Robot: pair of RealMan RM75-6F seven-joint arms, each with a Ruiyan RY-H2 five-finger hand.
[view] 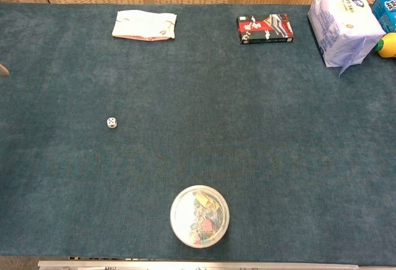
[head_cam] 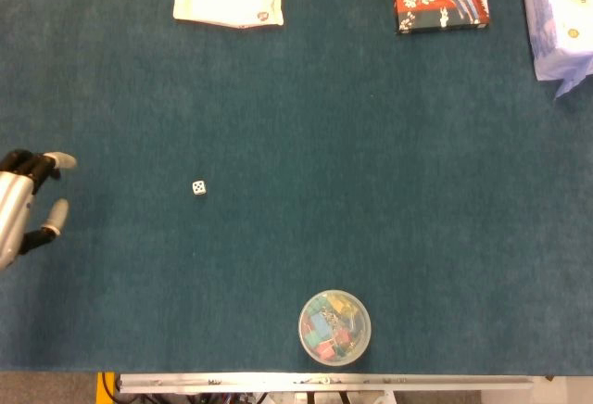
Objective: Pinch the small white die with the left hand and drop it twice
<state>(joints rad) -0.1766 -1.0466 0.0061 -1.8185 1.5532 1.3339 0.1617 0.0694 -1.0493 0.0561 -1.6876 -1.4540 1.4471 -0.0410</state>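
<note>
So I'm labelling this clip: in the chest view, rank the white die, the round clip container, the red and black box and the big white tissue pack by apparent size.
1. tissue pack
2. round clip container and red and black box, too close to rank
3. white die

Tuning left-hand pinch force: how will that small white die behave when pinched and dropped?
The die looks like a small rigid cube, so probably light and hard, with little face for the fingers; it could squirt out. The carpet-like table cover should damp bounce, though it may tumble. The left hand is apart from it, fingers spread.
</note>
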